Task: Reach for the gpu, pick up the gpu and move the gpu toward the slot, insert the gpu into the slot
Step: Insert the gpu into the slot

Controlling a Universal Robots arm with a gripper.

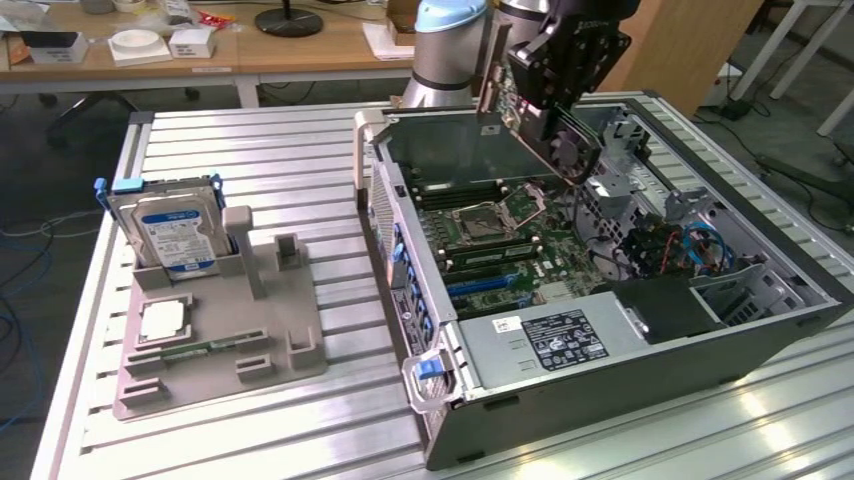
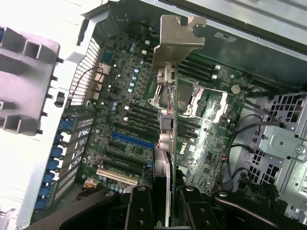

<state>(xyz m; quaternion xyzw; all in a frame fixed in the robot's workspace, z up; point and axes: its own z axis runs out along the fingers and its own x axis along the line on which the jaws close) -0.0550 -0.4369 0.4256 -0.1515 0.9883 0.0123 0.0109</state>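
Wrist view: gripper was part-closed, clamped on the gpu; it hung edge-on above the board, not yet in the slot.

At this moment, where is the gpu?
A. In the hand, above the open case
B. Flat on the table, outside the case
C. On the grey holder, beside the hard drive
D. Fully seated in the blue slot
A: the hand is closed on the gpu, which hangs above the motherboard of the open case, not yet in a slot.
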